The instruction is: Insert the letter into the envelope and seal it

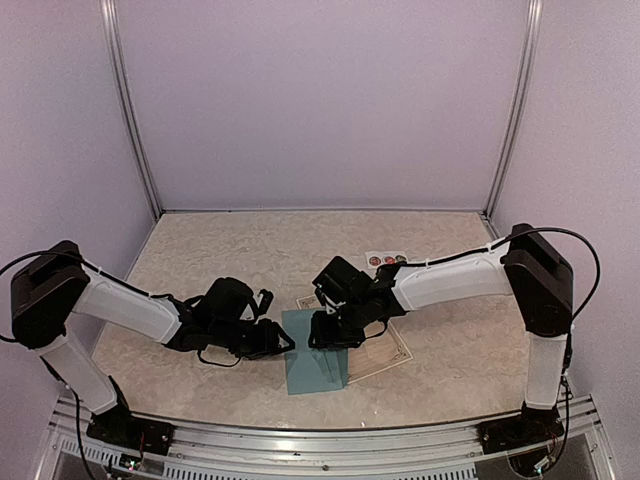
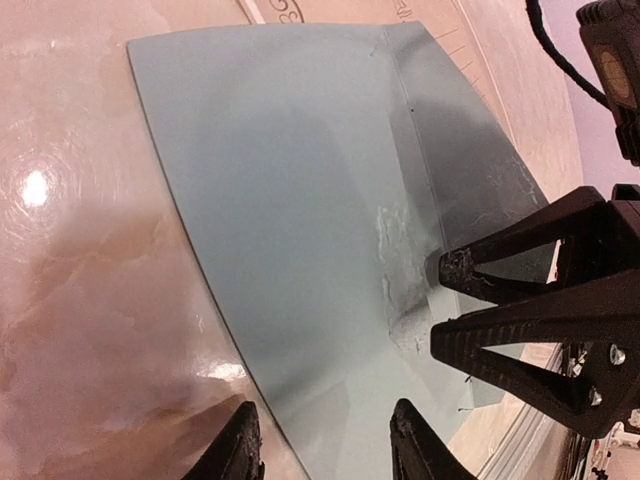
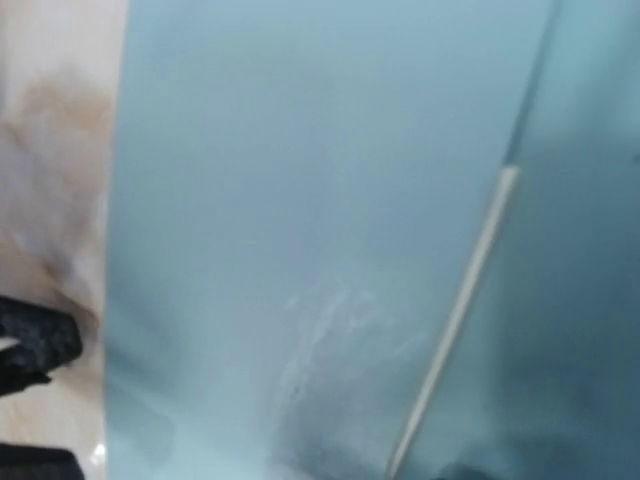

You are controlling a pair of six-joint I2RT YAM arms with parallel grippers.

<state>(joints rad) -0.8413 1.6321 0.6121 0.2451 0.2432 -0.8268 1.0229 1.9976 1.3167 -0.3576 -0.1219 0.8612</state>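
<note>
The blue-green envelope (image 1: 315, 366) lies flat on the counter (image 1: 230, 250), near its front edge, between the 2 arms. The cream letter (image 1: 386, 350) lies under the envelope and sticks out past its right side, so only part of its dark border shows. The left hand (image 1: 287, 341) is low at the left edge of the envelope. Seen from the left wrist, its 2 fingers (image 2: 238, 447) are apart, and the edge of the envelope runs down between them. They are not squeezed on anything. The right hand (image 1: 318, 340) is over the top part of the envelope, close to the left hand. Its 2 black fingers (image 2: 500, 250) are also apart, with blue paper showing between the tips. The tips sit right at the fold (image 2: 410, 120) of the envelope, where the paper looks rubbed and a bit crinkled. The right wrist view is very close and blurry and shows almost only blue paper. A white strip of round stickers (image 1: 385, 261) lies behind the envelope, well apart from it
</note>
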